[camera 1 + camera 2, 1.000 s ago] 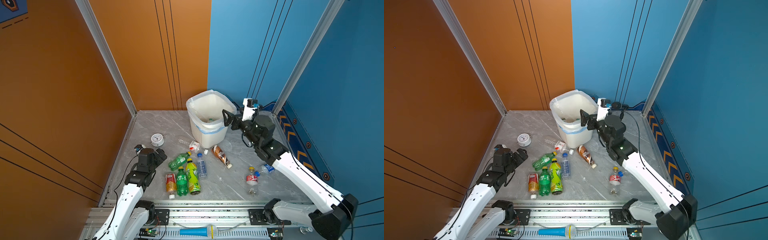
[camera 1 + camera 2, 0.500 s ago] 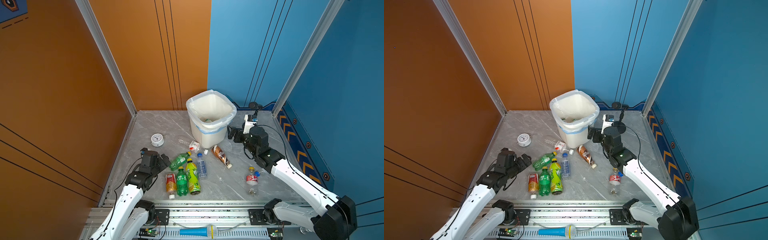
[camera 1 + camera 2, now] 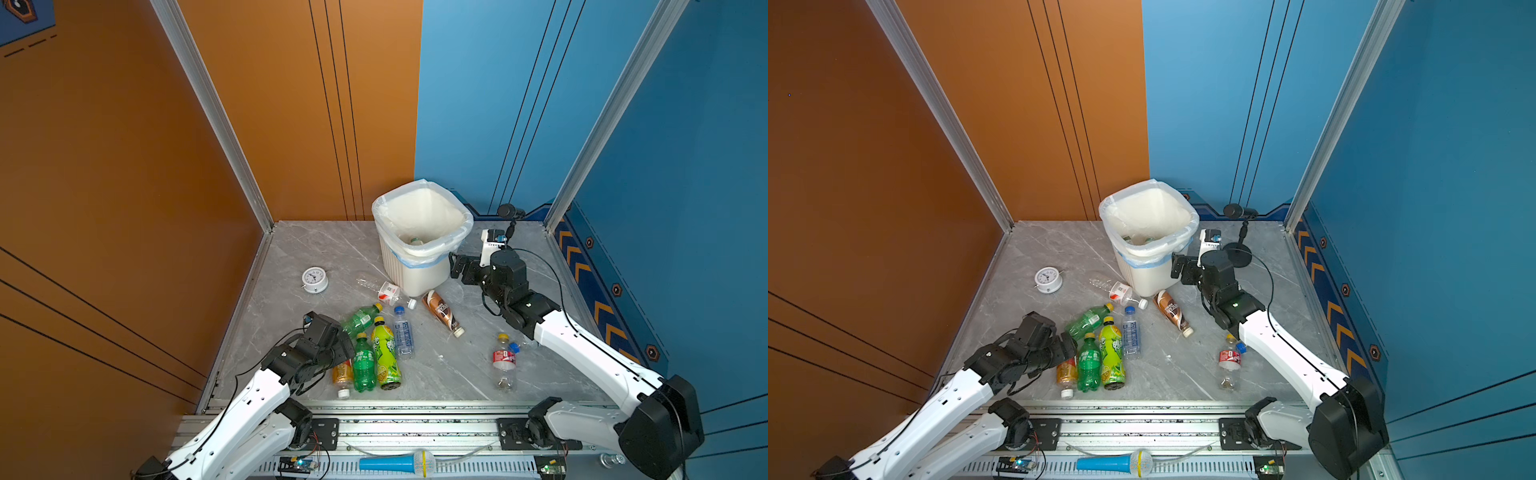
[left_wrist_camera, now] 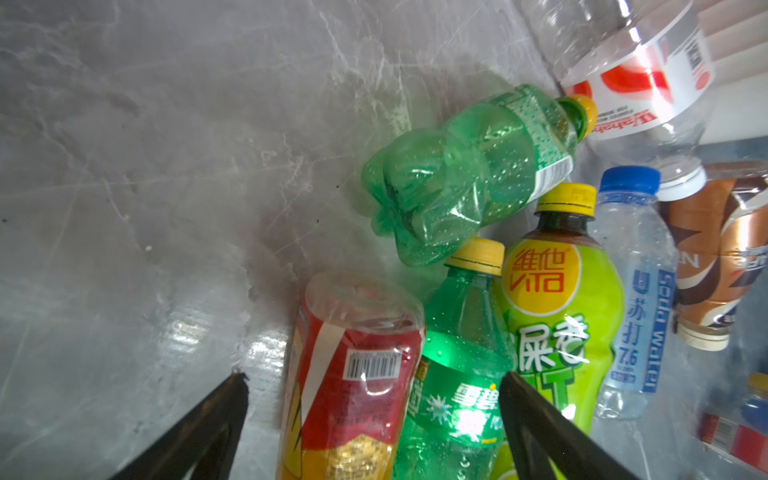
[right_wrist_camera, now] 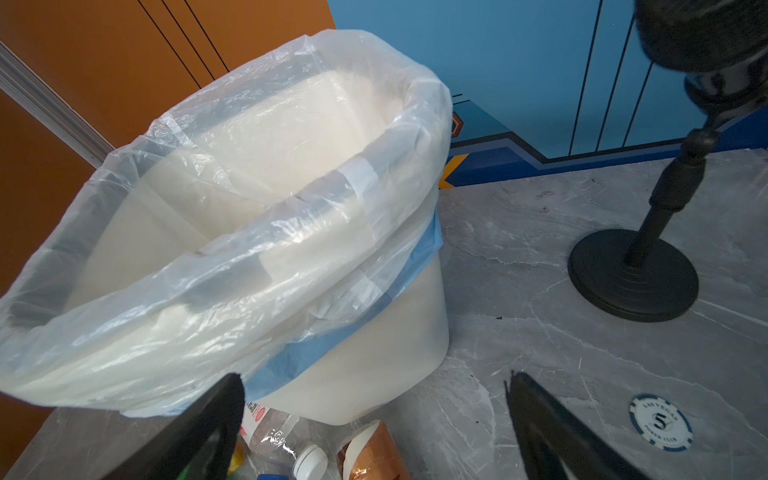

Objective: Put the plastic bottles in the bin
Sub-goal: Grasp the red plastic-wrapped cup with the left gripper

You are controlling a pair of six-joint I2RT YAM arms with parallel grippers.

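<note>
Several plastic bottles lie on the grey floor in both top views. A red-labelled one (image 3: 343, 372), a dark green one (image 3: 364, 365), a yellow-green one (image 3: 384, 353), a clear one (image 3: 403, 332) and a crushed green one (image 3: 359, 320) form a cluster. A brown bottle (image 3: 442, 311) and a clear red-labelled one (image 3: 384, 289) lie by the bin (image 3: 415, 274). Another bottle (image 3: 503, 359) lies apart at the right. My left gripper (image 4: 374, 376) is open, above the red-labelled bottle (image 4: 353, 365). My right gripper (image 5: 374, 376) is open and empty, beside the bin's wall (image 5: 374, 365).
A white alarm clock (image 3: 314, 279) stands at the left. A black round-based stand (image 5: 631, 274) rises right of the bin, with a poker chip (image 5: 660, 422) on the floor near it. Orange and blue walls close the floor on three sides.
My right gripper came down from the bin's rim to beside its wall, open throughout. My left gripper advanced to the bottle cluster and is now above the red-labelled bottle.
</note>
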